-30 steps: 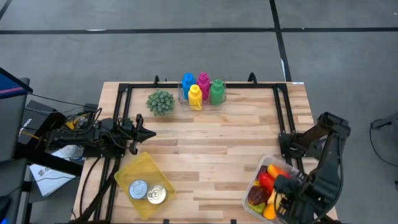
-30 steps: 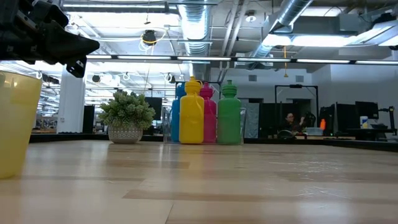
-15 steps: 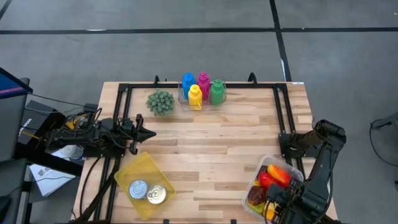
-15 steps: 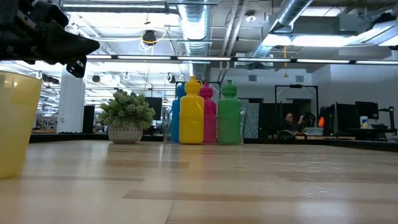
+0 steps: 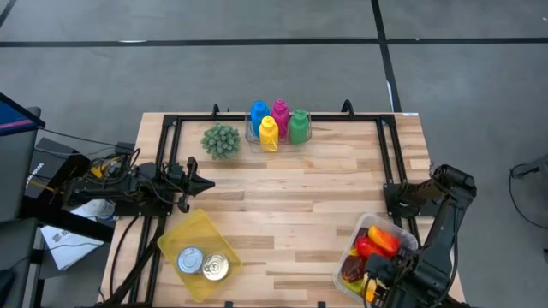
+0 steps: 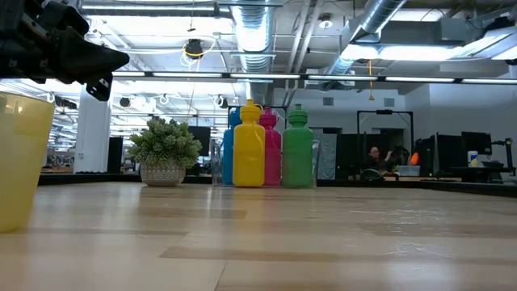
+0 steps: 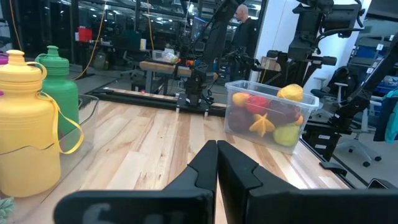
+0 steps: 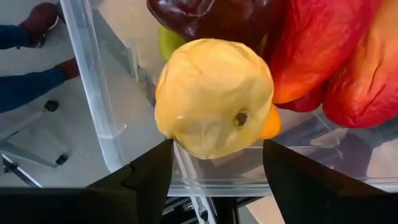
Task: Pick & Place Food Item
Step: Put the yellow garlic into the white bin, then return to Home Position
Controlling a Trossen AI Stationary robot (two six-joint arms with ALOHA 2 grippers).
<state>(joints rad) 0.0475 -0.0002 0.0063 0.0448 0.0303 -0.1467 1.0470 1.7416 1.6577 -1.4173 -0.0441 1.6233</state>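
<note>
Two arms show from above: the right end effector [image 5: 383, 278] is down at the clear plastic food bin [image 5: 347, 257] at the wooden surface's [image 5: 291, 205] near right corner; the left end effector [image 5: 199, 183] waits above the yellow tray [image 5: 193, 231] with two cans.

Left wrist view: its fingers [image 7: 233, 168] are pressed together, holding nothing.

Right wrist view: spread fingers [image 8: 152, 168] flank a round yellow fruit [image 8: 214, 96] lying in the bin beside red pieces. It looks smooth, rigid and light, probably slippery; grip across its widest middle.
</note>
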